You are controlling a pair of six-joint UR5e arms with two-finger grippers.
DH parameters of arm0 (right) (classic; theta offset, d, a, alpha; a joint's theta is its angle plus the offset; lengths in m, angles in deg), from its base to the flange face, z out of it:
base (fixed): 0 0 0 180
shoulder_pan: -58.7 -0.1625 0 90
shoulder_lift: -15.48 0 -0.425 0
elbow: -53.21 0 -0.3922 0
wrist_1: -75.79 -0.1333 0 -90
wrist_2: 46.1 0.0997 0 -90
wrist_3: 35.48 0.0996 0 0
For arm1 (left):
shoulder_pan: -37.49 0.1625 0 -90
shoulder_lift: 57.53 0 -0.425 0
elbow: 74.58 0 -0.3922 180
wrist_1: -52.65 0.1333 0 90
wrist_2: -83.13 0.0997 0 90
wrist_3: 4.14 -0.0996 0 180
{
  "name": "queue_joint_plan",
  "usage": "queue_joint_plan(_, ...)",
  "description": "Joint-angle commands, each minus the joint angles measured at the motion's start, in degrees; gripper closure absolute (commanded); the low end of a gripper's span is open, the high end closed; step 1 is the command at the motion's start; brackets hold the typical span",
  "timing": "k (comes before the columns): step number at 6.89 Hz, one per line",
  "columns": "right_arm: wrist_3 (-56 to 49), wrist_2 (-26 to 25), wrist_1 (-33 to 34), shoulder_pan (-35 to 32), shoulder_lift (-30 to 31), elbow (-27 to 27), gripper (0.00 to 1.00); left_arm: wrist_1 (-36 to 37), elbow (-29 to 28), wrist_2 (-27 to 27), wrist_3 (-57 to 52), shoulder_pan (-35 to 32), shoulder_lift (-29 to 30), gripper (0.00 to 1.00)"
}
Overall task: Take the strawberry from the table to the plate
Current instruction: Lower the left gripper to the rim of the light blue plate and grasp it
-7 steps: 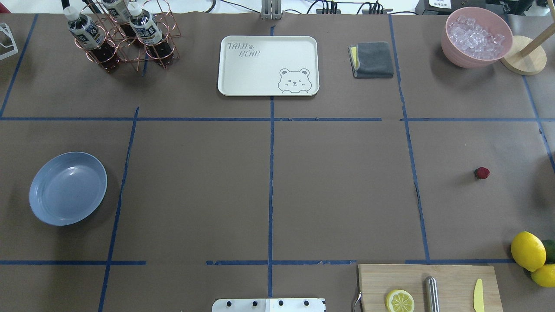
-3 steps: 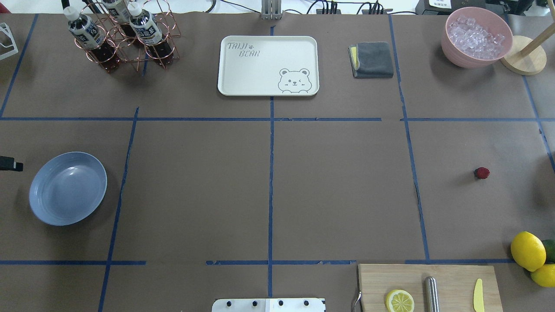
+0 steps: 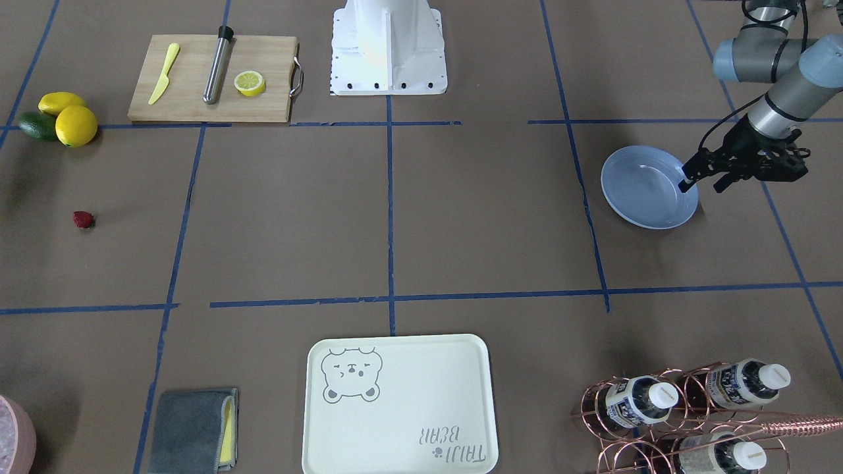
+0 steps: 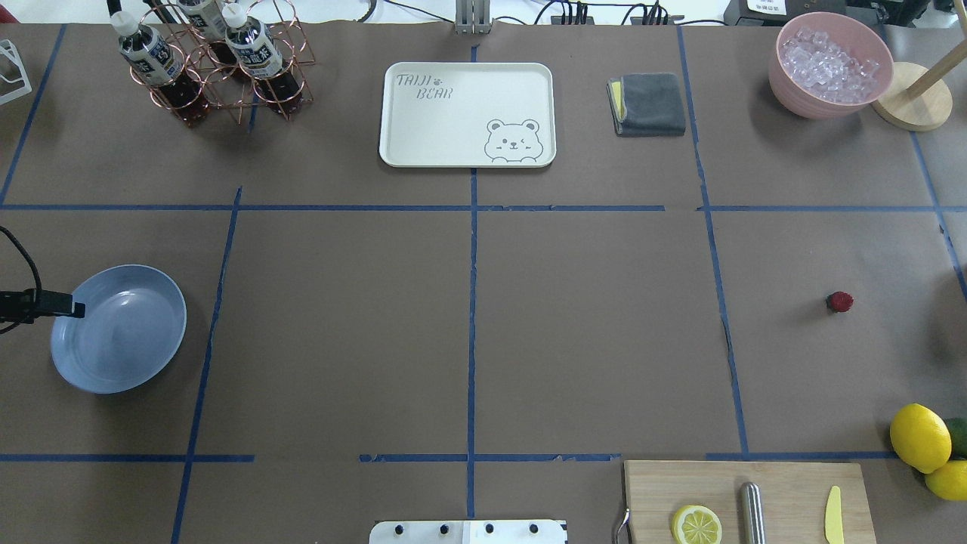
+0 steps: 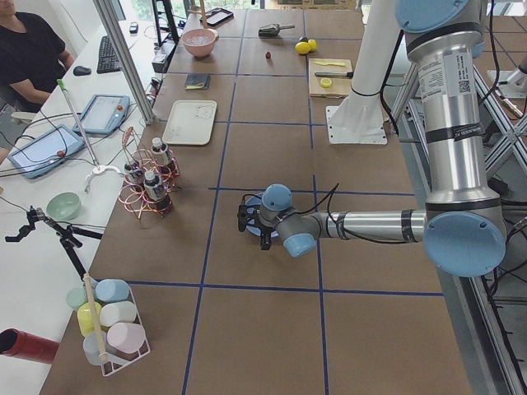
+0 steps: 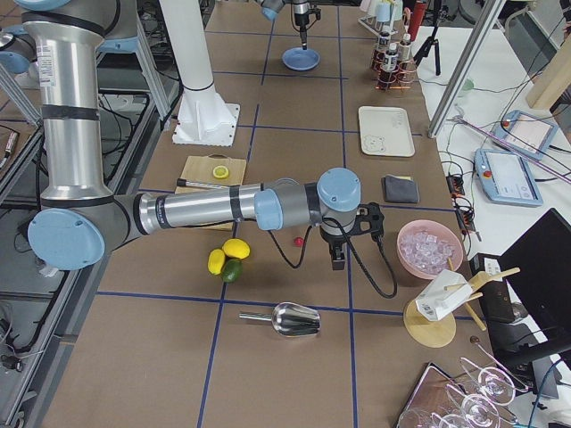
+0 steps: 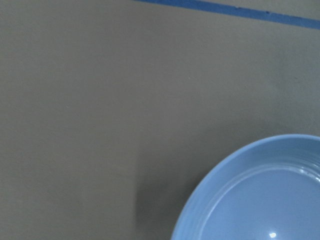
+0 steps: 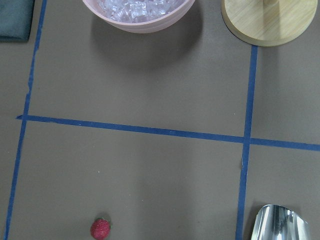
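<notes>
The table [image 4: 340, 325] carries one plate [image 4: 151, 363] and one strawberry [image 4: 839, 302], well apart. Within the last second the left gripper [image 3: 702, 187], fingers apart and empty, has advanced over the plate's rim. The strawberry lies untouched near two lemons [image 4: 919, 437]. The right gripper [image 6: 339, 260] hangs near the strawberry; whether it is open cannot be told. Judgement: picking has not begun

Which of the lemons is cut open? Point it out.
The lemon half on the wooden cutting board, cut face up; the other two lemons are whole.
</notes>
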Motion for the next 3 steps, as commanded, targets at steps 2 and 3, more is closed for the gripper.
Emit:
queue_joint_plan(2,0.5,0.0,0.0,0.0,0.0,0.1,0.0,0.1,0.1,2.7,1.1,2.5,-0.4,0.33)
queue_joint_plan(3,0.9,0.0,0.0,0.0,0.0,-0.3,0.0,0.1,0.1,2.7,0.6,2.3,-0.6,0.51)
